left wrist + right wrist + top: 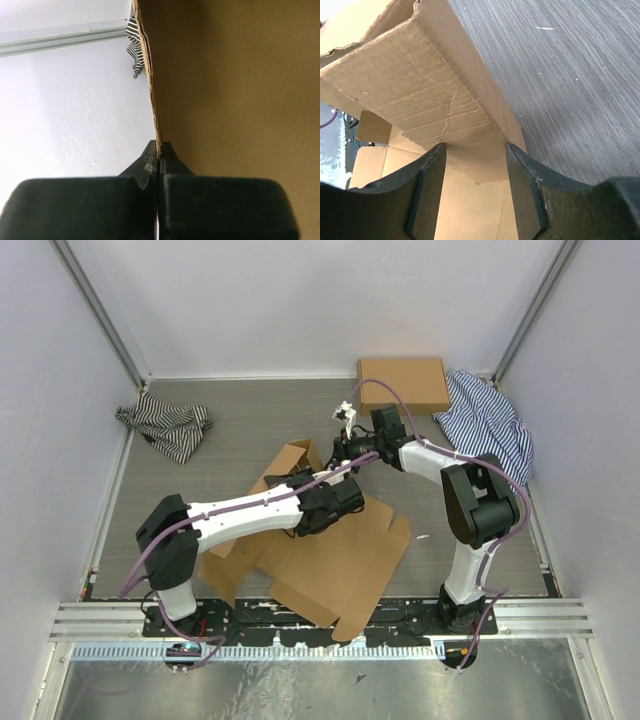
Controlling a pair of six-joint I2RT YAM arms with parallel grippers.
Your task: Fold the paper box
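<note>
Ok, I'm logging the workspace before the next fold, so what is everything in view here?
paper box: one, brown, partly folded, middle of the table towards the near edge
ready-made box: one, brown, far right
black-and-white cloth: one, striped, far left
blue-and-white cloth: one, striped, far right, beside the ready-made box
table: one, grey wood grain
left arm, right arm: two, white and black, reaching over the paper box
left tool: one, black, shut on a paper box edge
right tool: one, black, open at a raised flap
</note>
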